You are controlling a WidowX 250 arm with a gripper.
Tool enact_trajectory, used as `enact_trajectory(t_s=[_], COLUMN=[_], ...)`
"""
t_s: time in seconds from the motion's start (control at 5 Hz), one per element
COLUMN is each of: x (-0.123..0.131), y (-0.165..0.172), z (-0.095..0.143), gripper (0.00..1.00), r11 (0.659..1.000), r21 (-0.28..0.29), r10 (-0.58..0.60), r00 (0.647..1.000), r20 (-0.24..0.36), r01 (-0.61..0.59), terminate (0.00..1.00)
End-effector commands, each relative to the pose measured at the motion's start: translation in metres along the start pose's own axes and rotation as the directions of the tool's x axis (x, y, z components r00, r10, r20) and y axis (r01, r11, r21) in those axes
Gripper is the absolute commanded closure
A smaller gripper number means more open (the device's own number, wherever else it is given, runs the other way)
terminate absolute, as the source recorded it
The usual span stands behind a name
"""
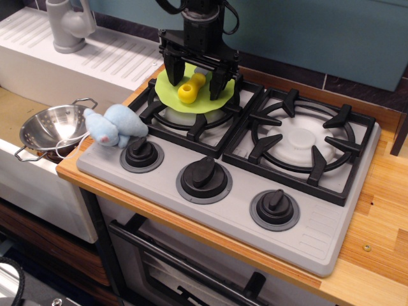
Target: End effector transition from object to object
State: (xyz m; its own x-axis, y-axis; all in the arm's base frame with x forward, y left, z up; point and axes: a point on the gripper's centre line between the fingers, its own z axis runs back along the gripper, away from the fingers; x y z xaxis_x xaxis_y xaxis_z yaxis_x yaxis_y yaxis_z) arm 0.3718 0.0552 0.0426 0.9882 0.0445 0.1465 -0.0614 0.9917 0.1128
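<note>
Lying left of the claw (195, 80), well apart: plush toy (113, 125).

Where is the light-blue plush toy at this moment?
The plush toy lies at the left edge of the stove top, between the steel colander and the leftmost knob, front-left of the gripper.

Wooden counter (382, 223), grey toy stove (319, 245) set on it, blue plush toy (113, 125) at stove's left corner
</note>
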Motion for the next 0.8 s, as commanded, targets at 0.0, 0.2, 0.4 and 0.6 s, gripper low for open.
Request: enact_trajectory(t_s=[0.0, 0.2, 0.4, 0.6], x=[0.000, -0.003, -0.006, -0.008], y=[0.000, 0.006, 0.008, 0.009], z=[0.000, 0.028, 0.047, 0.062], gripper=[0.00, 0.00, 0.00, 0.00], r11=[1.000, 1.000, 1.000, 0.999], r21=[0.000, 0.010, 0.016, 0.023], r10=[0.000, -0.011, -0.025, -0.029], r00=[1.000, 1.000, 0.999, 0.999], r20=[0.000, -0.023, -0.029, -0.031], r01=[0.000, 0.011, 0.025, 0.030], terminate=[0.00, 0.00, 0.00, 0.00])
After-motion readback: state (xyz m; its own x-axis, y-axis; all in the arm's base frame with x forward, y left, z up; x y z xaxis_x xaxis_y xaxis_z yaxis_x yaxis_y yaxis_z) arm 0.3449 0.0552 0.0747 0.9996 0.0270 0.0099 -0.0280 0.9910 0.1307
